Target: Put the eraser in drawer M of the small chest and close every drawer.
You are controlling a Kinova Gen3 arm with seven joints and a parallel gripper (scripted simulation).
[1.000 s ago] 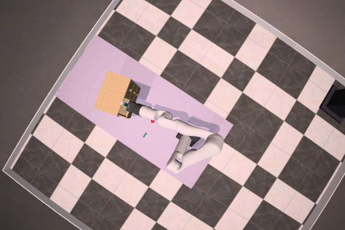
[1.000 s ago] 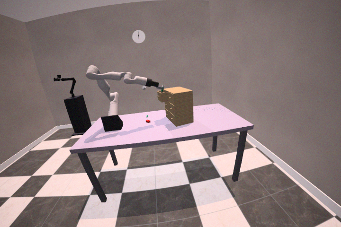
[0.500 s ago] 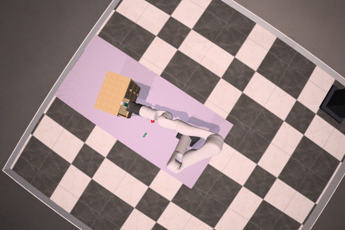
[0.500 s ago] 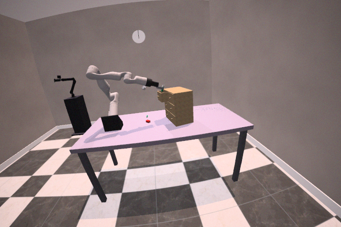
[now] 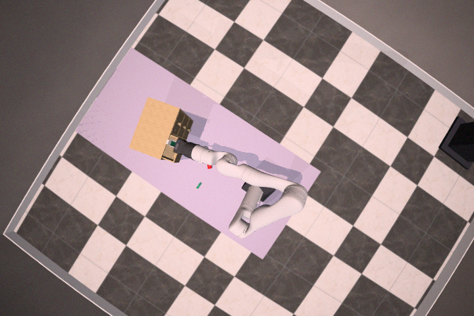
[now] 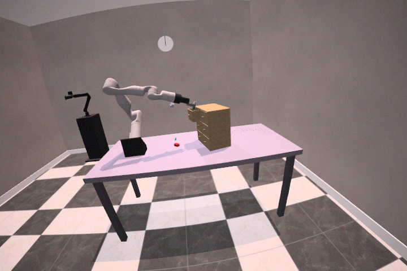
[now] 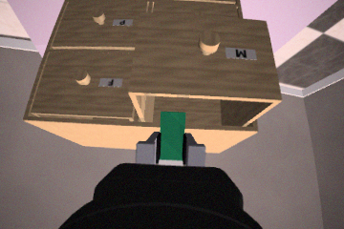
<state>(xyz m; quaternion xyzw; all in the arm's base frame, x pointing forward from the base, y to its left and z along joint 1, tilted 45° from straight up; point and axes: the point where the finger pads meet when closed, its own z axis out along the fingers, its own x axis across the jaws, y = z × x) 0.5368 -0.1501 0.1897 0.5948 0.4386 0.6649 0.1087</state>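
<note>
The wooden chest (image 5: pixel 151 126) (image 6: pixel 220 127) (image 7: pixel 94 135) stands upright on the table. Its top drawer marked M (image 6: pixel 191 115) (image 7: pixel 175 72) is pulled partly out, its open top showing; the visible part of its inside holds nothing. My gripper (image 5: pixel 171 143) (image 6: pixel 193 104) (image 7: pixel 171 143) is shut on the eraser (image 7: pixel 172 129), a green block with a white end. The eraser points down over the drawer's opening, near its divider-side wall in the wrist view. How deep its lower end reaches is hard to tell. The other drawers in view look pushed in.
A small green thing (image 5: pixel 198 185) (image 6: pixel 175 139) and a red thing (image 5: pixel 209 166) (image 6: pixel 176 144) lie on the table in front of the chest. A black box (image 6: pixel 133 147) stands near the arm's base. A dark stand (image 6: pixel 91 135) is on the floor beyond the table.
</note>
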